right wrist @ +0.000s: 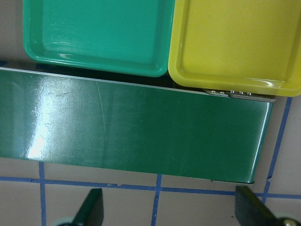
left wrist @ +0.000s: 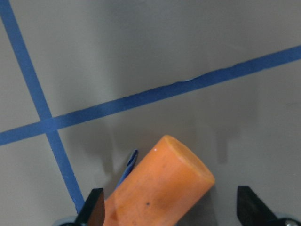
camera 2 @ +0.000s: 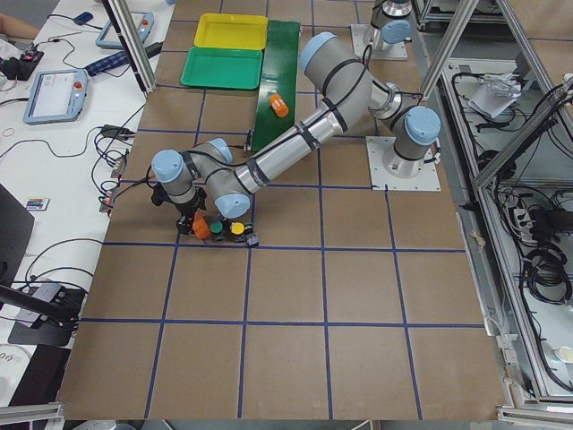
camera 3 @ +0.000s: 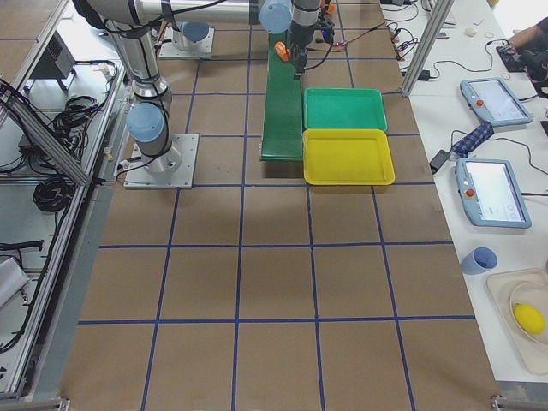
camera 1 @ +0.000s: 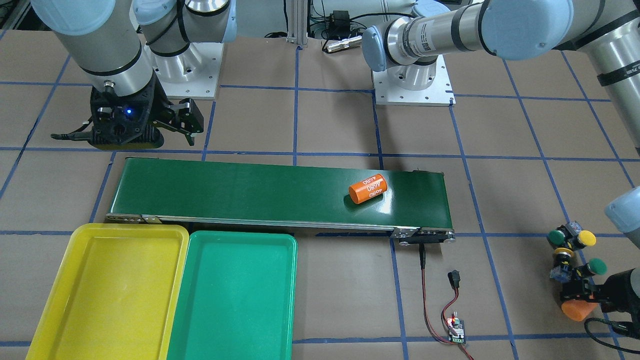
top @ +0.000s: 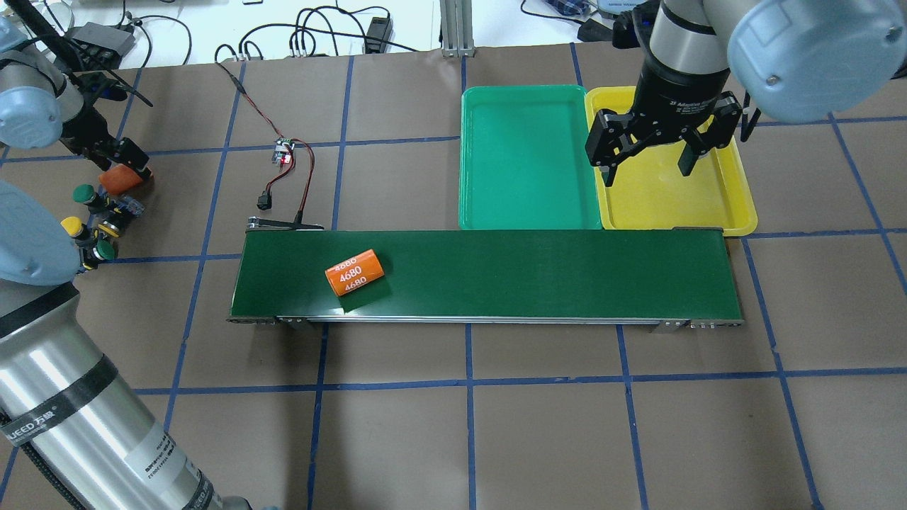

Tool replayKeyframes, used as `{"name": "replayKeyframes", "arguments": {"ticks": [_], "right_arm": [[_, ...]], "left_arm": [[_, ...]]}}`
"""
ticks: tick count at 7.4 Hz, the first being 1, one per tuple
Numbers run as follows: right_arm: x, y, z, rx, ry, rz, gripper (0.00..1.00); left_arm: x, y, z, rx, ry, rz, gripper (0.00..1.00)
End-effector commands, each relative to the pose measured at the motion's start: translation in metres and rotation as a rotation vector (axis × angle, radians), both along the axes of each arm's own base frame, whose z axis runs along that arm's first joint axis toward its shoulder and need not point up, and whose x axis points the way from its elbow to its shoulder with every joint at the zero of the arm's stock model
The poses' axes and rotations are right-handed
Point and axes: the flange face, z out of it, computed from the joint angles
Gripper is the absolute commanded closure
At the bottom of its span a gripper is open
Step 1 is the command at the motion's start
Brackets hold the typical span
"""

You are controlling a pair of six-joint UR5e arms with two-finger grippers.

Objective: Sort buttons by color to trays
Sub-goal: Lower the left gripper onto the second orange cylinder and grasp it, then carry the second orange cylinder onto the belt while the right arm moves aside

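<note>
Looking from your side of the table (camera 1: 345,295), you see the yellow tray (camera 1: 112,292) at the lower left of the front view. The green tray (camera 1: 235,300) lies just beside it, edge to edge.

In the lower middle sits a little board (camera 1: 456,331) with a red light. Red and black wires (camera 1: 425,295) run from it up to the end of the belt (camera 1: 250,192).

At the lower right edge, the left gripper (left wrist: 171,209) is down at the table. Its fingers (left wrist: 95,208) are spread wide, one on each side of a plain orange cylinder (camera 1: 575,309) that lies on the table. In the wrist view the cylinder is close to one finger and there is a gap at the other, so the fingers are not squeezing it.

Just past that gripper, the four buttons (camera 1: 586,239) stand in a tight bunch on the table, with green and yellow caps mixed together. They are well apart from both trays.

The long green belt runs across the middle. A 4680 cylinder (camera 1: 368,188), orange too, lies on its side on the belt, toward the right.

Farther back, at the upper left, the right gripper (top: 648,172) hangs in the air. Its fingers are spread wide too.
</note>
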Motion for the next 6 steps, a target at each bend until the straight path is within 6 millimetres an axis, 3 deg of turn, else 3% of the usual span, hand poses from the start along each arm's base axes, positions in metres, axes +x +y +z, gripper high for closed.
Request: {"name": "replayKeyframes", "arguments": {"ticks": [1, 2, 3, 5, 6], "right_arm": [[0.005, -0.011, -0.067, 0.093, 0.000, 0.006, 0.07], [0.004, -0.004, -0.083, 0.124, 0.001, 0.012, 0.06], [0.004, 0.004, -0.101, 0.162, 0.004, 0.014, 0.05], [-0.008, 0.020, -0.149, 0.161, 0.016, 0.005, 0.06], [-0.009, 0.028, -0.160, 0.135, 0.012, 0.021, 0.06]], "left_arm": [[0.013, 0.005, -0.013, 0.024, 0.006, -0.008, 0.25], [0.009, 0.007, -0.008, 0.031, 0.004, -0.011, 0.56], [0.007, 0.009, -0.003, 0.033, 0.006, -0.012, 0.96], [-0.001, 0.011, 0.003, 0.056, 0.018, -0.015, 1.00], [-0.011, 0.015, 0.019, 0.090, 0.044, -0.024, 1.00]]}}
